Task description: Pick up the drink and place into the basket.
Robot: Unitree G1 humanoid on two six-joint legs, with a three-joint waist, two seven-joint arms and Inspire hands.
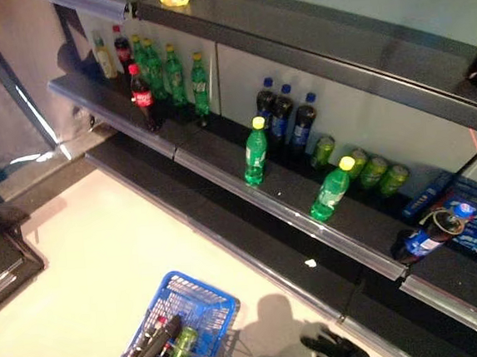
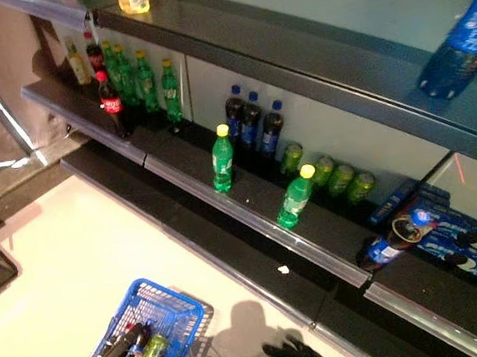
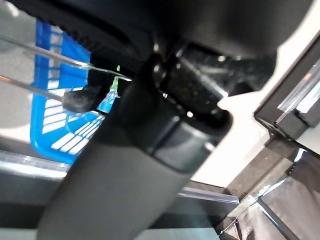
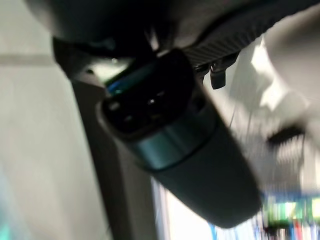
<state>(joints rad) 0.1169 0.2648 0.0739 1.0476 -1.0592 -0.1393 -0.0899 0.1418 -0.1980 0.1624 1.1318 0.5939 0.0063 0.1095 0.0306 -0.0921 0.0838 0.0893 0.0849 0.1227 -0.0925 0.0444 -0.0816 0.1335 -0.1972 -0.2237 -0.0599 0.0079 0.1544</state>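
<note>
Fingers, right hand: only a dark thumb-like bulk shows in its wrist view; fully open, and holding nothing.
Fingers, left hand: dark shape at the basket; closure cannot be told.
Drink: blue bottle, standing, high at the right, on the upper shelf; well apart from the basket.
Basket contents: a green drink and other bottles lie inside.
Step in hand: judged as before the grasp, with the drink still on the shelf and not yet in the basket.
Next move: bring the open right hand to the drink on the shelf and grasp it.
</note>
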